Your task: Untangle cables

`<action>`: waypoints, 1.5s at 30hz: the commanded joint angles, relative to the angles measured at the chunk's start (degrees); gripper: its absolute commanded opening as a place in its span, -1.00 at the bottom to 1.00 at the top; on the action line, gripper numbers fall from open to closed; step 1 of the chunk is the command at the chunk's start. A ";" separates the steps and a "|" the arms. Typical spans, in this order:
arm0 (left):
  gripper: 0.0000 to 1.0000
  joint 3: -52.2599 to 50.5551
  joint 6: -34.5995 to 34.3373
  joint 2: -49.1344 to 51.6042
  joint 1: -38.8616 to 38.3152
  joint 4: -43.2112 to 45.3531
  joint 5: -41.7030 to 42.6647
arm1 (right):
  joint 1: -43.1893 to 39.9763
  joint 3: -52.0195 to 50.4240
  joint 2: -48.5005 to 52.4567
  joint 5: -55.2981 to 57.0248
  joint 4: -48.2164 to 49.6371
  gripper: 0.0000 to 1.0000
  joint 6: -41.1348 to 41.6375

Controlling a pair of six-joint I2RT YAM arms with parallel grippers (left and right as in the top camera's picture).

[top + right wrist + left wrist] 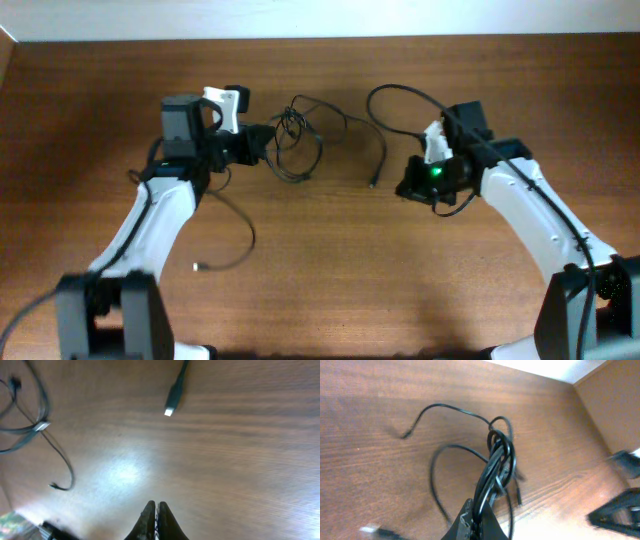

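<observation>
The cables (293,143) are thin black cords knotted into a loose bundle at the table's back middle. My left gripper (264,141) is shut on the bundle's left side. In the left wrist view the jaws (479,508) pinch several strands of the cables (498,455), which rise away from them toward the knot. One strand runs right from the knot to a plug end (374,183). My right gripper (404,187) is shut and empty, just right of that plug. Its wrist view shows the closed fingertips (157,509) over bare wood, with the plug (173,397) well ahead.
Another thin black cord (243,232) curves toward the front left and ends in a small pale plug (196,266). A black loop (392,96) arches behind the right arm. A silver-tipped plug (41,425) lies at the top middle of the right wrist view.
</observation>
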 commanded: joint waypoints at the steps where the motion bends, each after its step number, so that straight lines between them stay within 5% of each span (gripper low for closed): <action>1: -1.00 0.37 3.96 -8.68 0.96 -3.76 3.72 | 4.63 -0.09 -0.44 -1.64 1.03 -0.89 0.50; 6: -1.00 0.37 26.71 -15.06 0.31 -18.40 4.02 | 7.15 -0.07 -0.52 -22.64 12.26 -0.39 -6.75; 12: -1.00 0.37 27.96 -15.96 0.31 -19.93 6.16 | 7.10 -0.07 -1.46 -36.92 19.98 -0.34 -15.78; 18: -1.00 0.37 27.93 -15.96 0.31 -19.39 23.30 | 8.72 -0.09 -1.46 -36.92 28.74 -0.34 -15.96; 22: -1.00 0.37 27.98 -15.96 0.31 -19.26 33.16 | 10.88 -0.09 -1.46 -26.12 32.89 -0.34 -7.91; 27: -1.00 0.37 28.83 -15.96 0.31 -19.23 36.68 | 13.64 -0.09 -1.46 -30.51 41.40 -0.33 -4.76; 32: -1.00 0.37 28.85 -15.96 0.31 -18.38 40.65 | 15.34 -0.09 -1.46 -26.36 44.59 -0.82 2.86; 38: -1.00 0.37 26.67 -16.02 0.33 -9.94 50.93 | 15.23 -0.09 -1.44 8.59 28.22 -0.92 18.84; 45: -1.00 0.37 26.58 -16.02 3.56 -8.41 50.93 | 10.47 -0.09 -1.46 22.75 11.78 -0.92 19.85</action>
